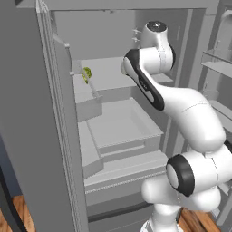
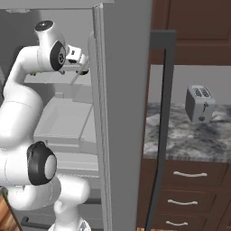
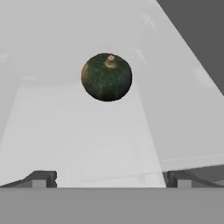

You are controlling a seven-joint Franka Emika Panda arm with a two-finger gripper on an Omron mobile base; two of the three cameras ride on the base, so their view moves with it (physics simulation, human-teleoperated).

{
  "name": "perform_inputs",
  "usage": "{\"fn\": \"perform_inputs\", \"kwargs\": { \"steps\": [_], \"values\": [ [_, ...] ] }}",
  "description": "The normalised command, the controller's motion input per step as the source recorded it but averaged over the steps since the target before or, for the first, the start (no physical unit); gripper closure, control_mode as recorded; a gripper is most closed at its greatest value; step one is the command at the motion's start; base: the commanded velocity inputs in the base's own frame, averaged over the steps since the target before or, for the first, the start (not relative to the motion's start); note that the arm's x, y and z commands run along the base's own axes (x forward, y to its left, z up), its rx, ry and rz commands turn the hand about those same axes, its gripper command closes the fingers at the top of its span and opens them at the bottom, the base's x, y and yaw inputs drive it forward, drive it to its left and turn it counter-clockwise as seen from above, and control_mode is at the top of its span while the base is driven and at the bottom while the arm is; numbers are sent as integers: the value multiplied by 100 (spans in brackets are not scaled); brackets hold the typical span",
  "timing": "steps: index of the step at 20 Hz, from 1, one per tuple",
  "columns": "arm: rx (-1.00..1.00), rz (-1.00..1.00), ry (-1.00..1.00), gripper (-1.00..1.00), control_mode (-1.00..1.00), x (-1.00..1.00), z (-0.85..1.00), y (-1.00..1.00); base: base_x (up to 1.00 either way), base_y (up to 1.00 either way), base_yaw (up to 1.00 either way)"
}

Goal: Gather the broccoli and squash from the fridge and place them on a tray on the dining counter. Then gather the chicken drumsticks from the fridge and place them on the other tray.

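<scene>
The fridge (image 1: 27,113) stands open with my arm reaching in at shelf height. A round dark green squash (image 3: 106,77) with a tan stem sits on the white shelf, straight ahead of my gripper (image 3: 111,179) and some way off. The gripper is open, with nothing between its fingertips (image 3: 41,178). From the right base view the gripper (image 2: 73,71) hangs just inside the fridge by the door edge. The broccoli (image 1: 86,74), small and green-yellow, lies on the shelf at the far left. The trays, the dining counter and the chicken drumsticks are out of view.
A wide white drawer (image 1: 122,127) sits below the shelf. Door bins (image 1: 217,63) line the right door. Right of the fridge door (image 2: 122,113), a toaster (image 2: 200,104) stands on a marbled counter (image 2: 180,140) above brown drawers (image 2: 189,174).
</scene>
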Motion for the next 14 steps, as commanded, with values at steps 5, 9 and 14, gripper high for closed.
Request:
{"fn": "perform_inputs", "kwargs": {
  "steps": [5,9,14],
  "values": [
    [5,-2,4,-100,-100,44,-6,0,0,0,0],
    [4,-2,4,-100,-100,35,-6,0,0,0,0],
    [3,-3,3,-100,-100,28,-10,0,0,0,0]
  ]
}}
